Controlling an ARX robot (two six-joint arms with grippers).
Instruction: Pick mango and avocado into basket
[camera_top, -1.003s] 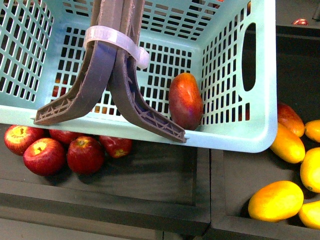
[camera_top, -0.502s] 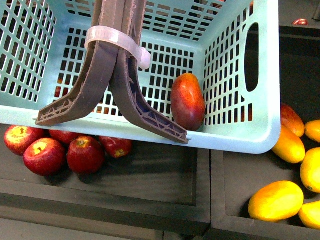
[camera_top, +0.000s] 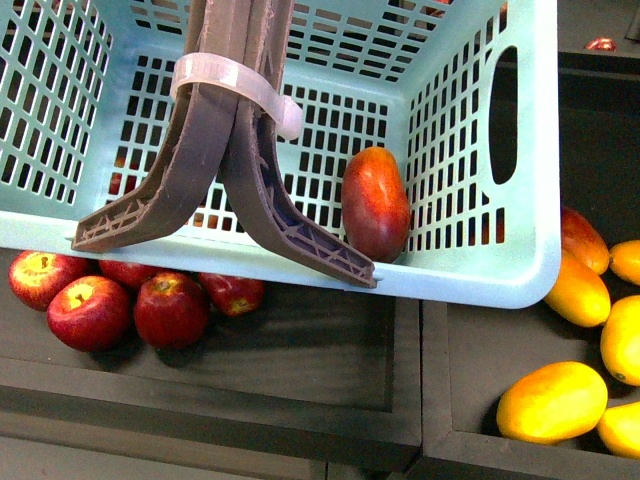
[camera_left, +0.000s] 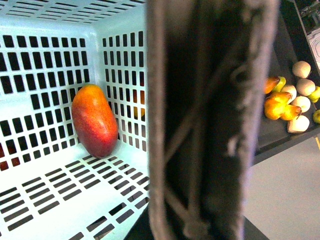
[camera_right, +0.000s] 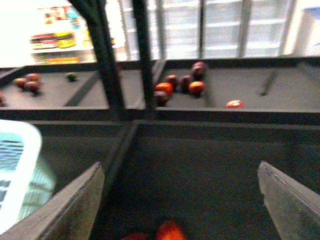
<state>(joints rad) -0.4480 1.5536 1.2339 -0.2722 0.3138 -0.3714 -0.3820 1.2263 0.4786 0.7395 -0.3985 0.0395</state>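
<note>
Gaping wide and empty, the right gripper (camera_right: 178, 167) hangs over a dark bin (camera_right: 200, 190); the left gripper is hidden behind the handles (camera_left: 210, 120). The mango (camera_top: 375, 203) stands on end in the basket (camera_top: 480, 285), in its right corner. A dark speck (camera_right: 72, 76) far ahead of the right gripper may be the avocado, but it is too blurred to tell.

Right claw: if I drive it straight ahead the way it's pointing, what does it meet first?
Most likely the bare dark bin floor: the open right claw frames only that ahead. An orange-red fruit shows nearer, between the claw's fingers, seemingly below that line, but depth is unclear.
</note>
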